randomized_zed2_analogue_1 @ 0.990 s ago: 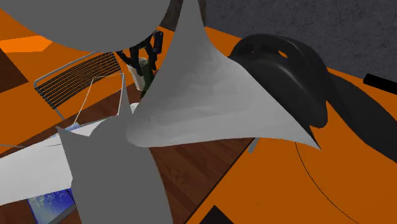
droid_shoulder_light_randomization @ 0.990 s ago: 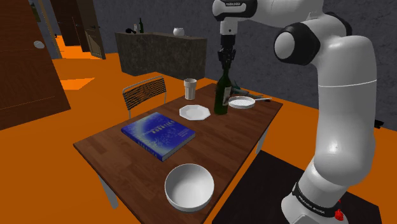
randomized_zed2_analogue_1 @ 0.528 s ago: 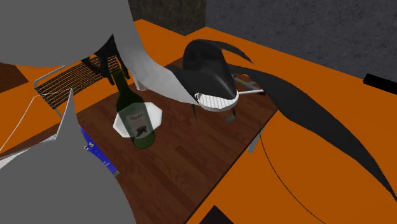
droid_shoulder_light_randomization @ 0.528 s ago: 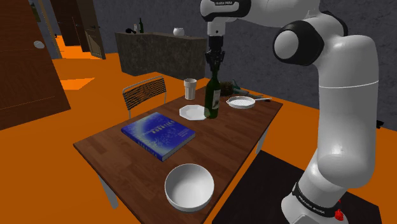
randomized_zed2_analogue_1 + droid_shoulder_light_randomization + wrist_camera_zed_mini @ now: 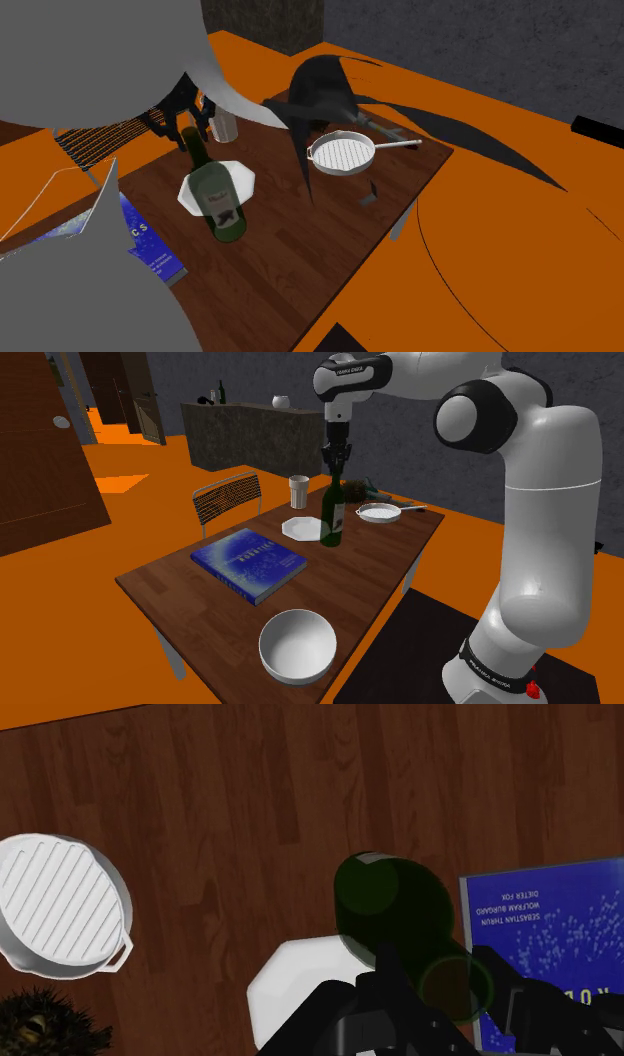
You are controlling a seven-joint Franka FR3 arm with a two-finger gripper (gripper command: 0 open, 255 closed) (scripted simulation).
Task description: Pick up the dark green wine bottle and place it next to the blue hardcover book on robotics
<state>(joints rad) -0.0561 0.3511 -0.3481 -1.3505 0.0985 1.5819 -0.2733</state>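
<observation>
Orange floor [image 5: 60,602] surrounded the wooden table [image 5: 350,577], with the white arm [image 5: 540,532] reaching over it. The shoulder view took in the blue book [image 5: 250,562] and a white bowl [image 5: 297,644] nearer the stand; the wrist view gave the pan's [image 5: 60,919] ribbed inside. The dark green wine bottle [image 5: 332,522] stood upright at the white plate's [image 5: 302,528] edge, apart from the book. The black hand [image 5: 336,460] clasped its neck.

Home dining area: wooden table [image 5: 362,560] set with bowl [image 5: 297,645], plate [image 5: 301,529], glass [image 5: 298,491], grill pan [image 5: 341,153]; chair [image 5: 228,502] alongside; stone counter [image 5: 250,437] behind, wooden door [image 5: 45,447].
</observation>
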